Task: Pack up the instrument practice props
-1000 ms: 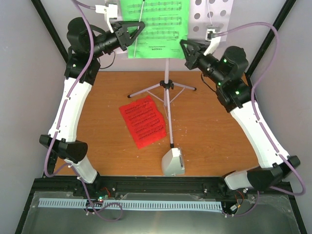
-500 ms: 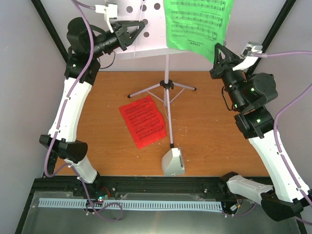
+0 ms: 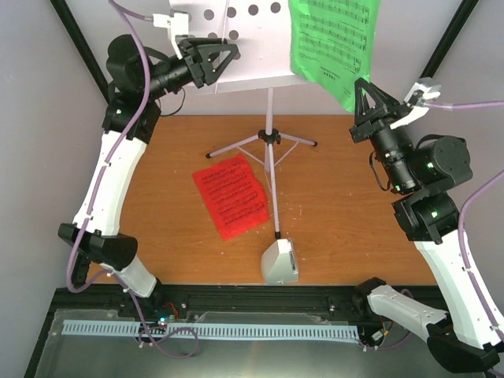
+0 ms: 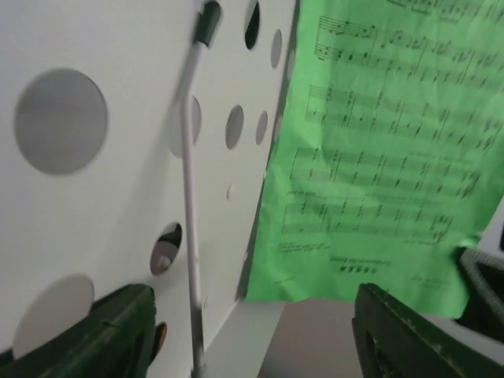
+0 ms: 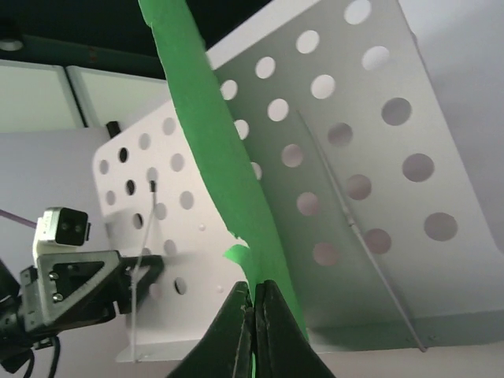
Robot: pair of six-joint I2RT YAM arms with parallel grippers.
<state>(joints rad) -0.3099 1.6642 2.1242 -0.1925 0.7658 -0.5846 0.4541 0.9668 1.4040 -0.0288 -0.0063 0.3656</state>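
My right gripper is pinched fully closed on the lower edge of the green music sheet. The sheet hangs in the air in front of the right half of the music stand, and its bottom corner is torn a little near my fingertips. My left gripper is spread open at the stand's lower left edge and holds nothing. The stand's lip and its thin wire clip are between the fingers; I cannot tell if one touches. Below the stand, the red music sheet lies flat on the wooden table, just left of the near tripod leg. The white metronome stands just beside that leg's tip.
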